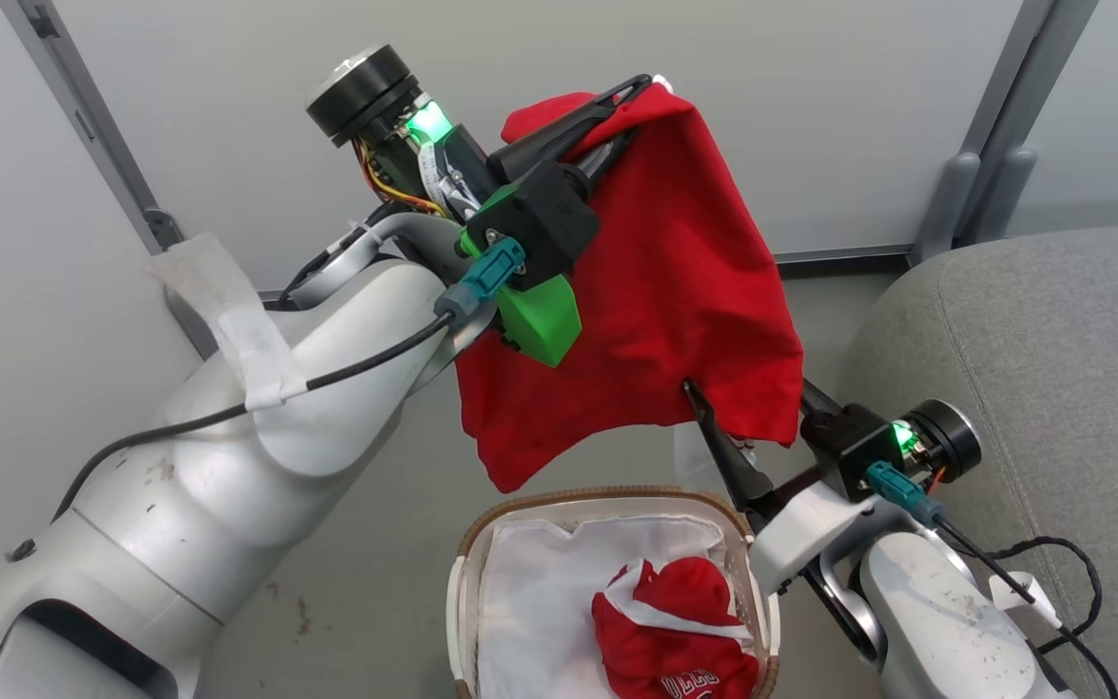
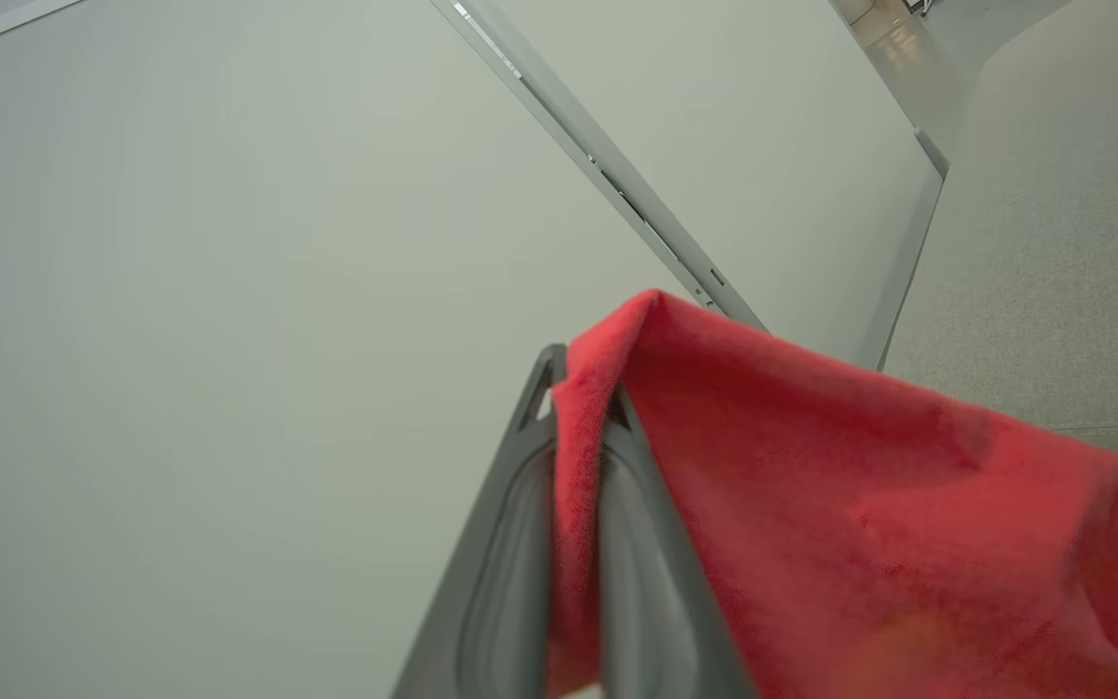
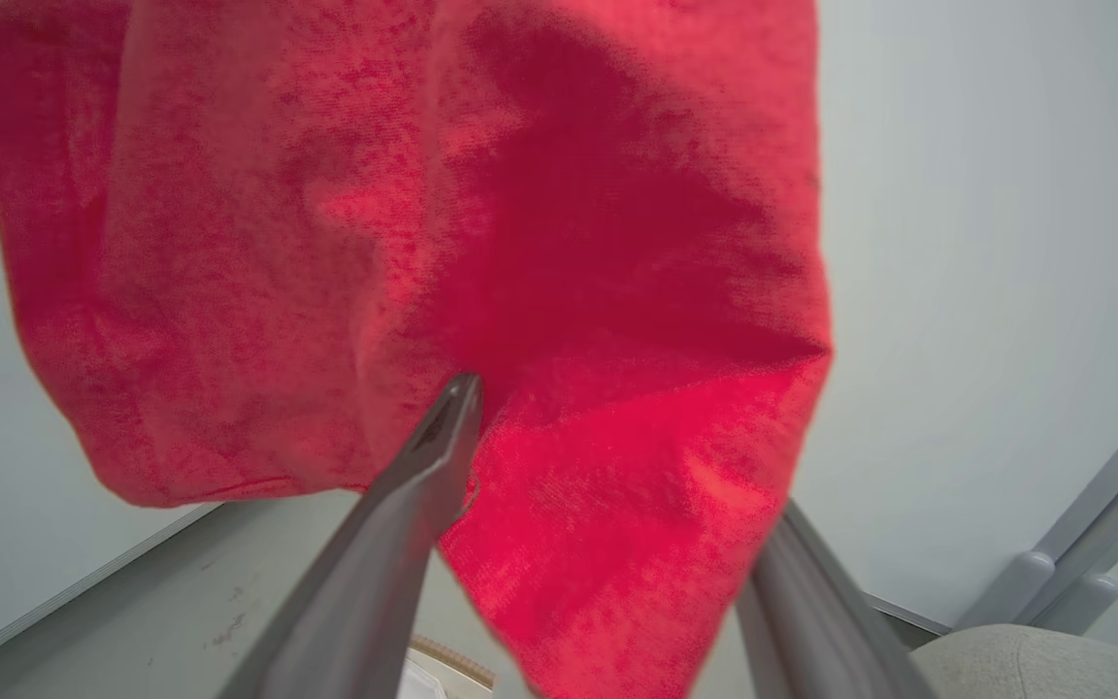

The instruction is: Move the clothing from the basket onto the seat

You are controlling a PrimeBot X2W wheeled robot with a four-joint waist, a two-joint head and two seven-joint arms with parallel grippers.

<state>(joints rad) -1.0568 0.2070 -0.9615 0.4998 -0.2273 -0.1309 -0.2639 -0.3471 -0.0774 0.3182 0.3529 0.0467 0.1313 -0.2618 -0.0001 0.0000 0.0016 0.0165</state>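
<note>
Red soft fabric garment (image 1: 656,291) hangs from the left gripper's (image 2: 580,388) clenched fingers, held high to clear the oval cream basket (image 1: 559,497); its hem falls between the right gripper's (image 3: 617,456) spread fingers.

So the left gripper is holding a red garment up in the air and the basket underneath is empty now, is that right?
Not empty: in the head view a second red garment with white trim lies in the basket. The left gripper does hold the first red garment up.
</note>
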